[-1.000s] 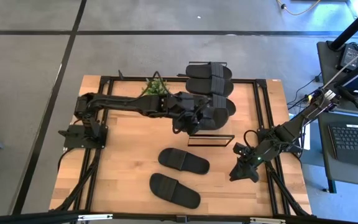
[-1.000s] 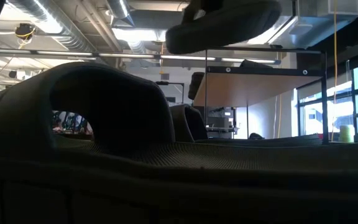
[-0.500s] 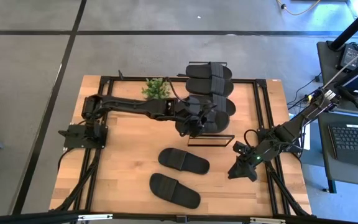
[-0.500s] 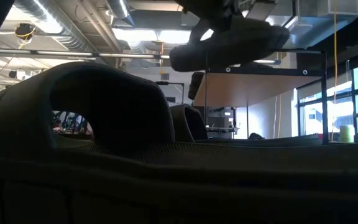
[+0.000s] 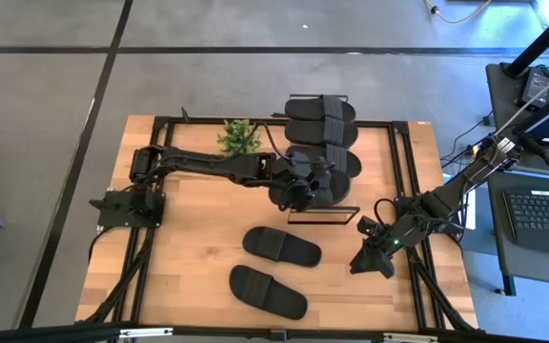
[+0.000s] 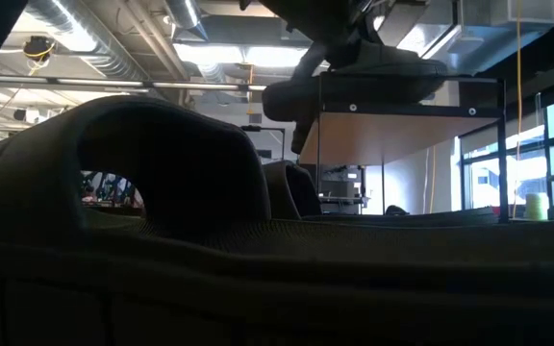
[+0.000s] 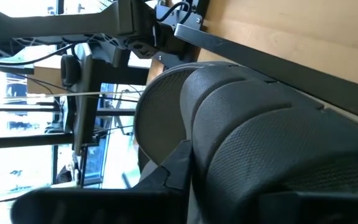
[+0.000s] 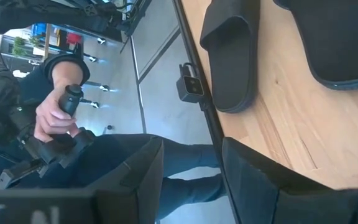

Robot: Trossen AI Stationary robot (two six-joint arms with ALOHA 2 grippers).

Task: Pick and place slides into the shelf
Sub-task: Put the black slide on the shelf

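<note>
The left hand (image 5: 305,188) has lowered its slide (image 5: 330,183) onto the shelf (image 5: 324,215); grip unclear, so release only once it rests flat.

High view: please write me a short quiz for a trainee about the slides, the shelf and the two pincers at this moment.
1. How many slides lie on the bare tabletop, off the shelf?
2. True or false: the right pincer is holding a slide.
3. Which pincer is at the shelf, on a slide there?
A. the left pincer
B. the right pincer
C. neither

Key:
1. Two.
2. False: it is open and empty, near the table's right edge.
3. A.
</note>
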